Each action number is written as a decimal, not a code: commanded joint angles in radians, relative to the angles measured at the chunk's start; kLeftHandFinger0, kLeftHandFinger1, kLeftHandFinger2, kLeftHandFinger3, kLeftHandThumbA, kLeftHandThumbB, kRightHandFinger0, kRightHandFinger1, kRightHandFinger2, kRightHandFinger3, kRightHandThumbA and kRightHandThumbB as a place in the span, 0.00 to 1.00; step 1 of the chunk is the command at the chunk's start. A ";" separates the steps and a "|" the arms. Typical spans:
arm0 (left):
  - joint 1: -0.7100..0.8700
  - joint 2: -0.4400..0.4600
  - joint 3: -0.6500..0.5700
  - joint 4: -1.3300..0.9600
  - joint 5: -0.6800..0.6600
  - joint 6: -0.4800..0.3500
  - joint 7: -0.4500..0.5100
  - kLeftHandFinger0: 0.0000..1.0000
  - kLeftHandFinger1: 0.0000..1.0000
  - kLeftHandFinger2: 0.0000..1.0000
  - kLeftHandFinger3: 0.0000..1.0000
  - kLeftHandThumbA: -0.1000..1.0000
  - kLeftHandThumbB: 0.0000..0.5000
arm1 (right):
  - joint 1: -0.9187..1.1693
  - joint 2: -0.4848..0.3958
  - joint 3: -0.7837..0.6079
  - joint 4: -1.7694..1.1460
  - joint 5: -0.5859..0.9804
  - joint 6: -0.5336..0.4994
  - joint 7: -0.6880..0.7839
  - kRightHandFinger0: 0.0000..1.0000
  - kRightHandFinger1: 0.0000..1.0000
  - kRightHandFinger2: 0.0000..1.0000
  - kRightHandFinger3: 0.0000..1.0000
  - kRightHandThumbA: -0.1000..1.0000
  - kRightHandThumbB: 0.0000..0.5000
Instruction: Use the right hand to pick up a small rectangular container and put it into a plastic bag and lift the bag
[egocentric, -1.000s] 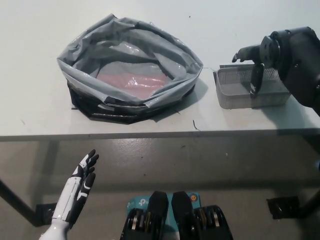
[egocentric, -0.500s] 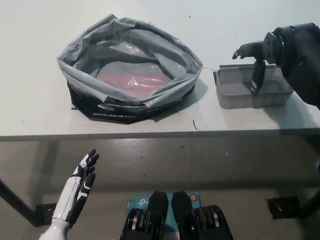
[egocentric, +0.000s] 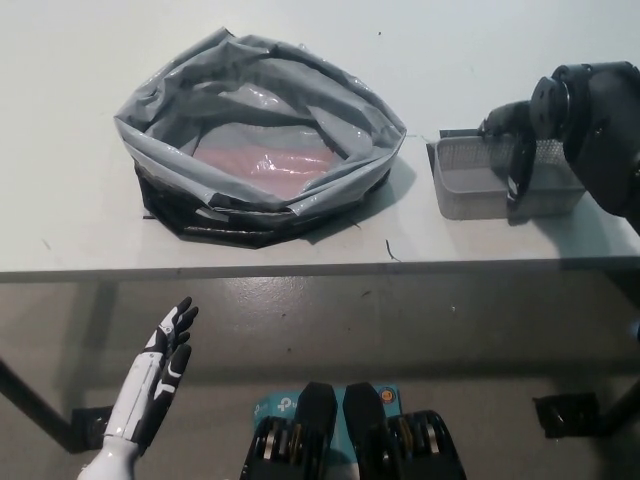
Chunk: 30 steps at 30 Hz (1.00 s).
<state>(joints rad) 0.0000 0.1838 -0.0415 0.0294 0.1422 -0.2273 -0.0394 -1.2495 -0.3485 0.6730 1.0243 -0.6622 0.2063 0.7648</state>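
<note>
A small grey mesh rectangular container (egocentric: 470, 180) stands on the white table's right side. My black right hand (egocentric: 520, 140) hangs over its right half with fingers over its far rim and thumb down across its front wall, spread apart and holding nothing. A wide-open grey and black plastic bag (egocentric: 260, 140) lies at the table's middle left, with a pink item (egocentric: 265, 162) inside. My white left hand (egocentric: 155, 385) rests open below the table's front edge at lower left.
The white table (egocentric: 80, 235) has its front edge running across the picture's middle. Grey floor lies below it. A dark table leg base (egocentric: 570, 412) shows at lower right.
My right hand has dropped lower and shifted slightly right, its fingers now at the container's far rim and its thumb at the near wall. The bag and left hand have not moved.
</note>
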 joint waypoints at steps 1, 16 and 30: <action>-0.015 0.009 0.003 -0.030 -0.005 -0.018 -0.008 1.00 1.00 1.00 1.00 1.00 0.56 | -0.063 0.014 -0.012 0.082 0.008 -0.074 -0.029 1.00 1.00 1.00 1.00 1.00 0.93; -0.030 0.009 0.001 -0.040 0.009 -0.008 -0.009 1.00 1.00 1.00 1.00 1.00 0.55 | -0.087 0.063 -0.033 0.274 0.002 -0.106 -0.252 1.00 1.00 1.00 1.00 1.00 0.84; -0.042 0.017 0.004 -0.031 0.003 -0.015 -0.014 1.00 1.00 1.00 1.00 1.00 0.51 | -0.028 0.029 -0.126 0.233 0.015 -0.331 -0.870 0.06 0.59 0.91 1.00 0.00 0.30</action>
<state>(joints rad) -0.0131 0.1838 -0.0415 0.0267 0.1428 -0.2190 -0.0460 -1.2620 -0.2888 0.6175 1.2845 -0.6563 0.0687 0.4282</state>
